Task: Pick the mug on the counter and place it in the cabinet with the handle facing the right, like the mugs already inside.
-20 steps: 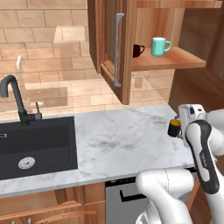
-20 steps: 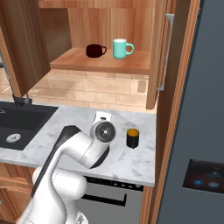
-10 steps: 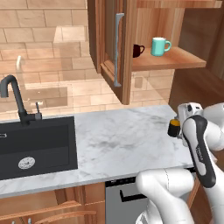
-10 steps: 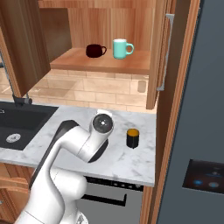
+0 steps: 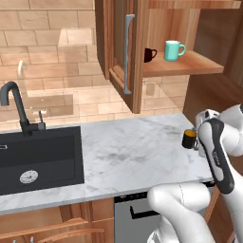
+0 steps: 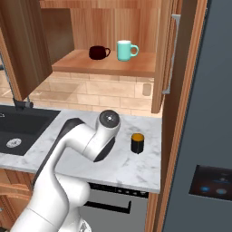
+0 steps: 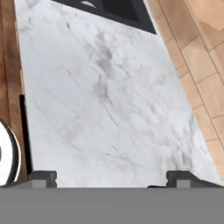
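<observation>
- The gripper hangs over bare counter, its two tips far apart at the bottom of the hand view — jaws wide open, nothing between them.
- The mug stands upright on the counter near its right end, just beyond the arm's elbow, untouched; this looks like the approach step, before any grasp.
- Next, I judge, the hand must swing round to the mug and come down on it — noting which way the handle points.
- Farther off, the cabinet stands open, a dark mug and a teal mug on its shelf.
- Hard to tell: the counter mug's handle; it shows small, close beside the arm, in the left base view.
</observation>
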You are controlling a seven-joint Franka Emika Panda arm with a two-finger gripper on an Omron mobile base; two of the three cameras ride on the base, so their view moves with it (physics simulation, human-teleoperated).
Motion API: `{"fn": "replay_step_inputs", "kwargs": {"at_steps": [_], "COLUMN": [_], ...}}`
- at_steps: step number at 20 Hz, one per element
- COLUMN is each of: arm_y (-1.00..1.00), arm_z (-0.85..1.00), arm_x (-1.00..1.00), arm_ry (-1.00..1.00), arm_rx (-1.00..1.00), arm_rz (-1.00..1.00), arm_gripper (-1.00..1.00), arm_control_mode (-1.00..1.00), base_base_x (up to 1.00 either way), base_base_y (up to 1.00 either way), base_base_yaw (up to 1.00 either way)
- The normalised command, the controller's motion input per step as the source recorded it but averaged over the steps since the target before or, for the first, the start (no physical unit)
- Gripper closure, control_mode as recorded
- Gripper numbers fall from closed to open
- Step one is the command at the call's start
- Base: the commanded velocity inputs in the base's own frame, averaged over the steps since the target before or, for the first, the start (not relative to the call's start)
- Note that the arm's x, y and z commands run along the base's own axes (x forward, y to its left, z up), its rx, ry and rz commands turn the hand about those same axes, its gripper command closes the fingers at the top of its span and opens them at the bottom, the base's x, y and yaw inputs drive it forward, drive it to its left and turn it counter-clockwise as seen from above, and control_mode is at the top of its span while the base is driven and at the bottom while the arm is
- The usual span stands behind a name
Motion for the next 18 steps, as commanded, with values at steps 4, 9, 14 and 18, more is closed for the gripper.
{"fn": "replay_step_inputs", "kwargs": {"at_steps": [4,9,14,18], "arm_y": [-0.23,-0.25,-0.25,-0.17], "arm_z": [0.00,0.00,-0.01,-0.13], "arm_x": [0.00,-0.01,-0.05,-0.15], "arm_ry": [0.17,0.16,0.13,0.09], "arm_rx": [0.08,0.08,0.07,0.05], "arm_rz": [-0.16,-0.17,-0.15,-0.14], "arm_gripper": [-1.00,-1.00,-1.00,-1.00], "arm_control_mode": [-1.00,-1.00,-1.00,-1.00], "base_base_x": [0.00,0.00,0.00,0.00], "base_base_y": [0.00,0.00,0.00,0.00], "base_base_yaw": [0.00,0.00,0.00,0.00]}}
